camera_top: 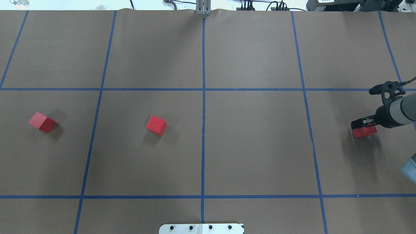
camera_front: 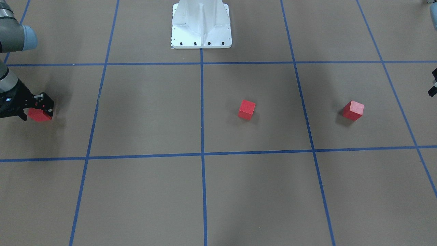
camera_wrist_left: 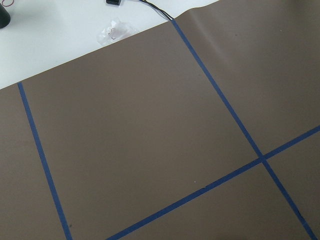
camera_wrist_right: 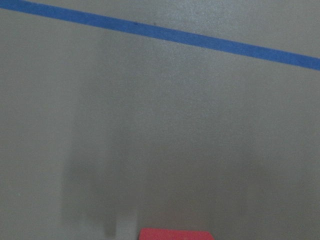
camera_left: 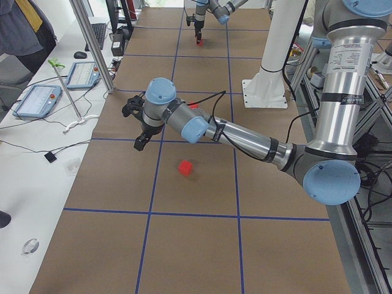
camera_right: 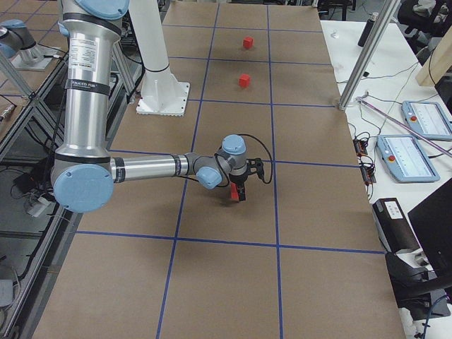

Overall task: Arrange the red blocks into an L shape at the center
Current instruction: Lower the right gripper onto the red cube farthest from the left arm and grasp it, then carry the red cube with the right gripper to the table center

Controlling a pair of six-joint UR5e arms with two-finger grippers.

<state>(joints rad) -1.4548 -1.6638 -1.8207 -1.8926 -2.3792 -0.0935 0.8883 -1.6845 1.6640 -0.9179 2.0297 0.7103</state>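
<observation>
Three red blocks lie apart. One [camera_front: 246,109] [camera_top: 156,125] sits just on the robot's left of the center's blue line [camera_top: 203,130]. A second [camera_front: 353,110] [camera_top: 42,122] lies farther out on that side. My right gripper [camera_front: 37,111] [camera_top: 364,124] is low at the far right of the table, its fingers on either side of the third block [camera_front: 39,115] [camera_top: 365,132] and starting to close on it at floor level. That block's top edge shows in the right wrist view [camera_wrist_right: 175,234]. My left gripper [camera_left: 139,145] hangs above the floor, away from the blocks; it is open.
The white robot base [camera_front: 201,25] [camera_top: 201,228] stands on the center line at the robot's edge. Blue tape lines split the brown floor into squares. The operators' tablets [camera_left: 40,98] and cables lie on the white table beyond the far edge.
</observation>
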